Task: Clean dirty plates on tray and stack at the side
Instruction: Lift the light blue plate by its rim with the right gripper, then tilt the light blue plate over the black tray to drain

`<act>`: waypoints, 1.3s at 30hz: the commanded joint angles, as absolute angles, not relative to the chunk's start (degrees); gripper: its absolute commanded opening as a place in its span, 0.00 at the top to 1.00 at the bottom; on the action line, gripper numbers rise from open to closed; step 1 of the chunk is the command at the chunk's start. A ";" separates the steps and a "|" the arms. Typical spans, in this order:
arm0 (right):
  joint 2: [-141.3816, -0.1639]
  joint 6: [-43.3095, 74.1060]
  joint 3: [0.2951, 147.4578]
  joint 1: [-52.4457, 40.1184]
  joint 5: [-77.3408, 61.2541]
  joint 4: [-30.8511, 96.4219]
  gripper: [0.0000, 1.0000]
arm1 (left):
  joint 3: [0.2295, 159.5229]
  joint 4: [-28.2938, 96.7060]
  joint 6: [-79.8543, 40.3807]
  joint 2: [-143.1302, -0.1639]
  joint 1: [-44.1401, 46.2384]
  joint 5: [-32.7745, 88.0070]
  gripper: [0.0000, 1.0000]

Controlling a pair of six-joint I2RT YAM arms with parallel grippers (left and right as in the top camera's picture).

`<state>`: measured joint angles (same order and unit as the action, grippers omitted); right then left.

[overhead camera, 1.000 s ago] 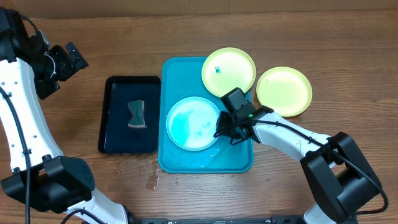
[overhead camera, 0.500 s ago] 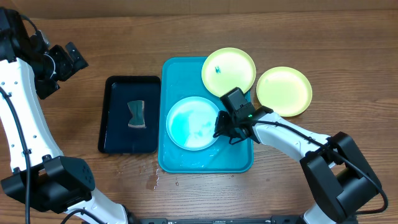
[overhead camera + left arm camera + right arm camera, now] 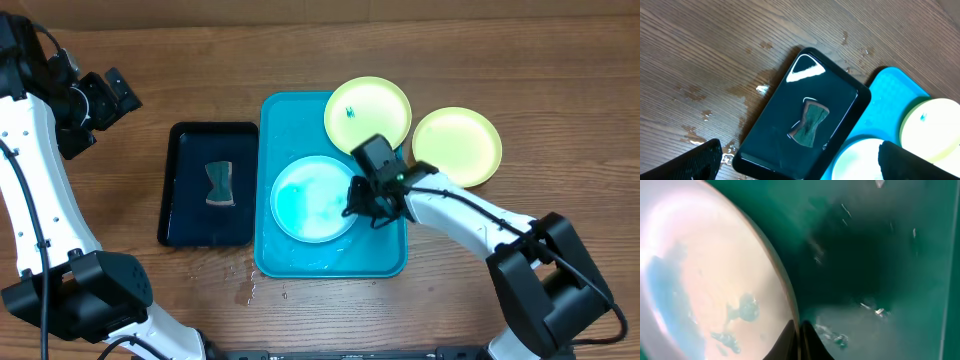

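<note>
The cyan plate (image 3: 313,198) lies flat in the middle of the tray (image 3: 330,260). It is a round, shallow plastic dish with a pale centre and a thin raised rim. It should be light and stiff, unlikely to break if it drops. It looks glossy and wet, though, with watery blue smears across its face, so I would expect it to slip. The rim is the only place to take hold, since the face gives the fingers nothing to close on. A pinch on one edge will let the dish hang and swing, so a slow lift seems wise.

The right end effector (image 3: 358,204) sits at the plate's right edge. Its fingers are pressed together, and as far as the dim, close wrist view shows, the thin rim is pinched between them.

The tray is bright blue moulded plastic with rounded corners and a raised lip, and its floor is beaded with water. A yellow-green plate (image 3: 367,115) of the same shape rests over the tray's far right corner and carries a small dark speck. A second yellow-green plate (image 3: 456,146) lies just beside it on the wooden table (image 3: 520,60).

Left of the tray is a black tray (image 3: 190,215), shiny and wet, holding a grey-green piece (image 3: 219,184) shaped like a bow tie. Drops of water spot the wood near it. The left end effector (image 3: 112,92) hangs well apart from everything, with its fingers spread wide and nothing in them.
</note>
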<state>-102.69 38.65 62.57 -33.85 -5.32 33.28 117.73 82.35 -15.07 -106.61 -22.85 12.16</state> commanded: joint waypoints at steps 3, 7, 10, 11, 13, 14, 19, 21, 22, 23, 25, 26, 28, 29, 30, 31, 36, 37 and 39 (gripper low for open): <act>-100.77 32.91 76.77 -34.02 -2.44 40.93 0.96 | 117.40 82.43 -15.88 -106.24 -22.48 11.81 0.00; -100.79 32.99 82.19 -34.70 -2.61 38.57 0.96 | 117.40 82.43 -15.88 -106.24 -22.48 11.84 0.00; -101.80 33.19 82.17 -36.23 -2.57 33.93 0.96 | 117.40 82.43 -15.88 -106.24 -22.48 11.81 0.00; -102.28 33.21 82.13 -37.04 -2.50 32.56 0.96 | 117.40 82.43 -15.88 -106.24 -22.48 11.84 0.00; -103.42 34.76 82.13 -39.33 0.12 30.37 0.96 | 117.40 82.43 -15.88 -106.24 -22.48 11.81 0.00; -103.72 34.94 82.13 -40.25 1.39 29.87 0.96 | 117.40 82.43 -15.88 -106.24 -22.48 11.81 0.00; -106.17 35.09 82.13 -48.23 9.41 26.02 0.96 | 117.40 82.43 -15.88 -106.24 -22.48 11.84 0.00; -106.50 35.07 82.13 -51.35 14.24 24.97 0.96 | 117.40 82.43 -15.88 -106.24 -22.48 11.81 0.00; -106.54 34.96 82.13 -51.83 15.09 24.82 0.96 | 117.40 82.43 -15.88 -106.24 -22.48 11.84 0.00; -106.52 33.43 82.13 -53.08 16.78 23.92 0.96 | 117.40 82.43 -15.88 -106.24 -22.48 11.84 0.00; -106.52 31.24 82.13 -54.15 18.13 22.65 0.96 | 117.40 82.43 -15.88 -106.24 -22.48 11.84 0.00; -106.52 29.98 82.13 -54.72 18.74 21.87 0.96 | 117.40 82.43 -15.88 -106.24 -22.48 11.81 0.00; -106.52 26.44 82.15 -55.70 19.94 19.59 0.96 | 117.40 82.43 -15.88 -106.24 -22.48 11.81 0.00; -106.52 24.40 82.26 -56.01 20.58 18.39 0.96 | 117.40 82.43 -15.88 -106.24 -22.48 11.84 0.00; -106.52 22.17 82.56 -56.25 21.02 17.69 0.96 | 117.40 82.43 -15.88 -106.24 -22.48 11.84 0.00; -106.52 20.18 83.11 -56.53 21.47 17.63 0.96 | 117.40 82.43 -15.88 -106.24 -22.48 11.84 0.00; -106.52 9.28 86.78 -59.00 31.68 17.58 0.96 | 117.40 82.43 -15.88 -106.24 -22.48 11.81 0.00; -106.52 6.39 88.27 -60.20 36.29 17.56 0.96 | 117.40 82.43 -15.88 -106.24 -22.48 11.81 0.00; -106.52 2.09 89.97 -61.93 40.80 16.91 0.96 | 117.40 82.43 -15.88 -106.24 -22.48 11.81 0.00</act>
<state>-106.74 11.07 85.56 -59.29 30.20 18.17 117.69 82.35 -15.09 -106.61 -22.87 11.97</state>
